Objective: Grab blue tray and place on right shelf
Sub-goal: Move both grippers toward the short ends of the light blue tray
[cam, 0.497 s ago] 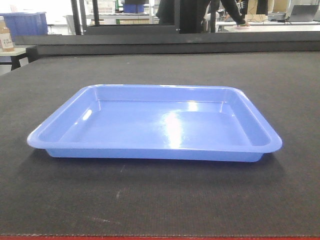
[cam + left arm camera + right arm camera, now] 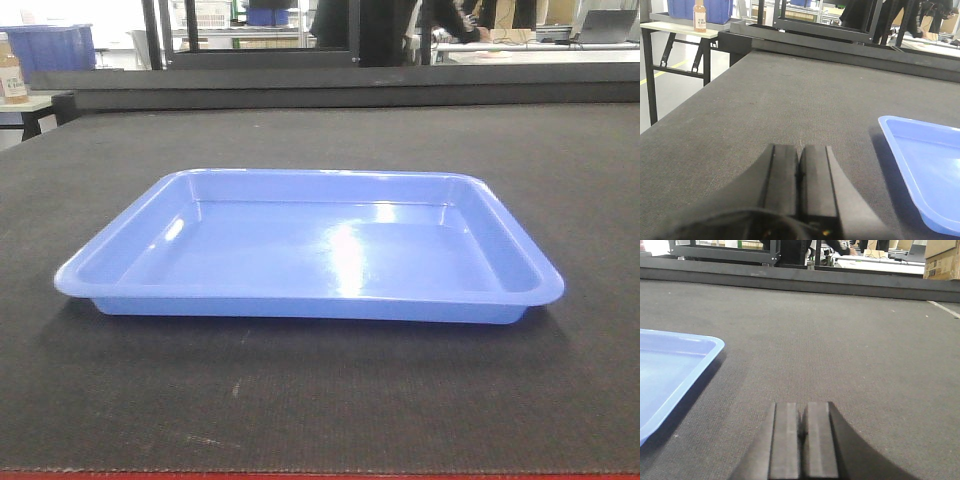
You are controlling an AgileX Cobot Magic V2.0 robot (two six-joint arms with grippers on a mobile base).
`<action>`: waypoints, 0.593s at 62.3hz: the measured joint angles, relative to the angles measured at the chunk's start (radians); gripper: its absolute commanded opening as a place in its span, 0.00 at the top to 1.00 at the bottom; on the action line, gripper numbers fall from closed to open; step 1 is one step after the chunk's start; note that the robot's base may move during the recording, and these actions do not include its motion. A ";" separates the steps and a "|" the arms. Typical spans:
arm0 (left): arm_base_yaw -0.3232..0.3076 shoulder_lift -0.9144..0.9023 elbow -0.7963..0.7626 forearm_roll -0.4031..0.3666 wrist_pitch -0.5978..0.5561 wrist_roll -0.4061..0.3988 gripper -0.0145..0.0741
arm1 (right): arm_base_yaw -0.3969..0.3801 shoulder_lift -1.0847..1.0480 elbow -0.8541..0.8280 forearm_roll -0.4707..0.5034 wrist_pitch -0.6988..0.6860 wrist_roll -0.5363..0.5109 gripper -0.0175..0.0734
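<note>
The blue tray (image 2: 310, 250) is seen lying flat on the dark counter (image 2: 320, 400), untouched. The left fingers (image 2: 785, 175) and right fingers (image 2: 786, 440) are pressed together, empty, with the tray between them.

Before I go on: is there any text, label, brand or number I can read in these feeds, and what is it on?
No text can be quoted from any view.
Label on the bottle on the side table, left wrist view: there is print on it, but it is too small and blurred to read.
blue tray: no lettering or marking shows.
</note>
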 measured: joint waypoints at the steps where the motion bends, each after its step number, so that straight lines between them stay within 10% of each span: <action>1: 0.000 0.000 0.000 0.000 0.000 0.000 0.89 | 0.000 0.000 0.000 0.000 0.000 0.000 0.75; 37: 0.000 0.000 -0.077 0.054 -0.041 0.000 0.89 | 0.000 0.000 -0.123 0.035 -0.061 0.000 0.75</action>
